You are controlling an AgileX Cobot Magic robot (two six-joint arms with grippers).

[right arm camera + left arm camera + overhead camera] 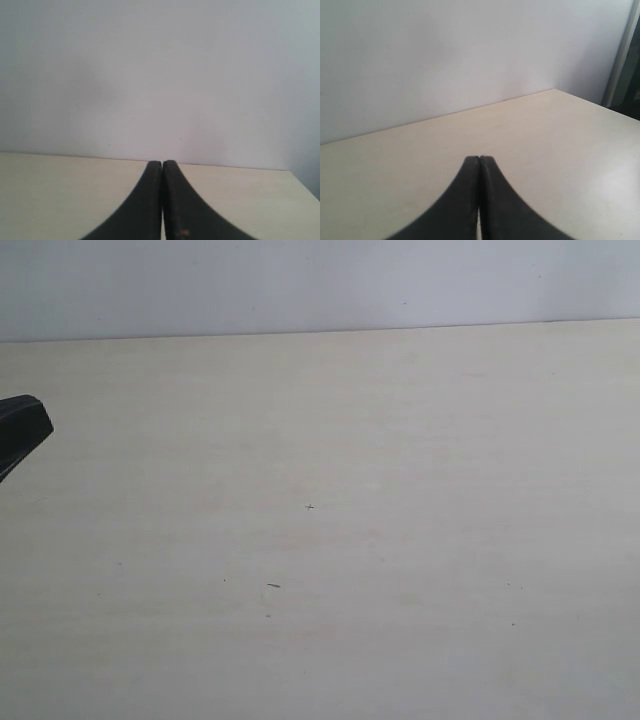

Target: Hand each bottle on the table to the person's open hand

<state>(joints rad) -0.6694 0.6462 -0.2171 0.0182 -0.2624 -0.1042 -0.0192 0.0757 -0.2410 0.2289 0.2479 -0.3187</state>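
Both jaw pairs, left gripper point(479, 160) and right gripper point(162, 163), are pressed fully closed and hold nothing, over the table point(400, 490). No bottles or open hand are in view. Expect bottles to be light and slippery, so grasp them mid-body.

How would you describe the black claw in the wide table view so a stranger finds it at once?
Start with the wide pale beige table under the white wall. At the picture's left edge, the blunt tip of the left claw pokes in. It is the only big black shape; nearby are tiny dark specks.
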